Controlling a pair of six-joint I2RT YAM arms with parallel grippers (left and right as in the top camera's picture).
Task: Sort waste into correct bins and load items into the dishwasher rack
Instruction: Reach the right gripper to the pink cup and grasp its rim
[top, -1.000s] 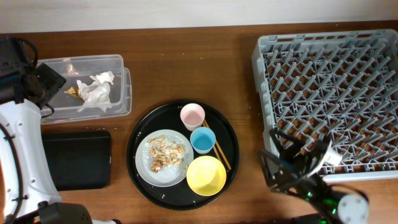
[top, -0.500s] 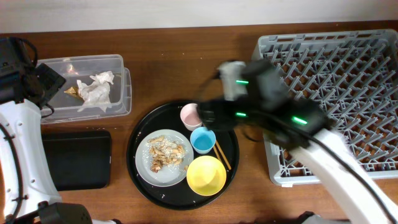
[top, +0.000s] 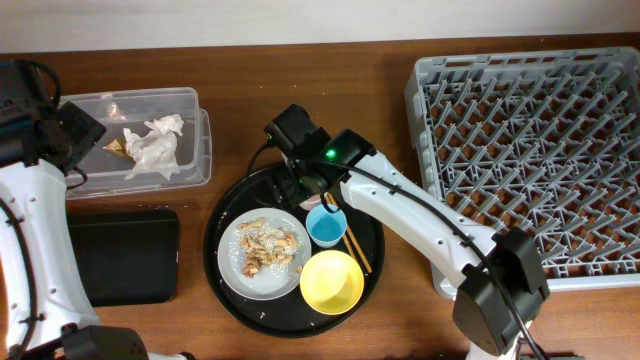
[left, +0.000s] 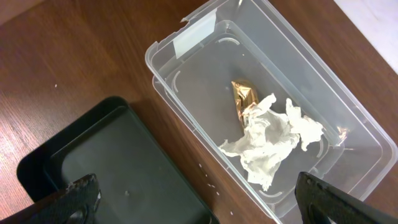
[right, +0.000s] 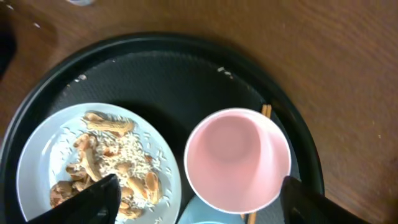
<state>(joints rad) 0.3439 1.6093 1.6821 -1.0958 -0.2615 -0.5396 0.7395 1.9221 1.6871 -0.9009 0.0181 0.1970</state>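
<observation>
My right gripper (right: 199, 202) is open, low over the round black tray, with the pink cup (right: 239, 158) below its spread fingers. One finger (right: 93, 199) hangs over the grey-white plate (right: 43, 162) of beige food scraps (right: 112, 162). From overhead the right gripper (top: 308, 185) hides the pink cup. The blue cup (top: 326, 226) and yellow bowl (top: 331, 281) stand beside it. My left gripper (left: 202, 208) is open above the shallow black tray (left: 124, 168) and the clear tub (left: 186, 37), which holds white tissue (left: 270, 140) and a gold wrapper (left: 244, 98). The dishwasher rack (top: 530, 150) stands at the right.
The cups, bowl and plate stand on a large round black tray (top: 225, 210). Thin wooden chopsticks (top: 355, 248) lie on it next to the blue cup. The clear tub (top: 190, 110) sits at the back left, with the shallow black tray (top: 120, 255) in front of it.
My right arm has swung from the table's front right, by the rack, over to the round tray and down to just above the pink cup. The left arm has stayed still.
</observation>
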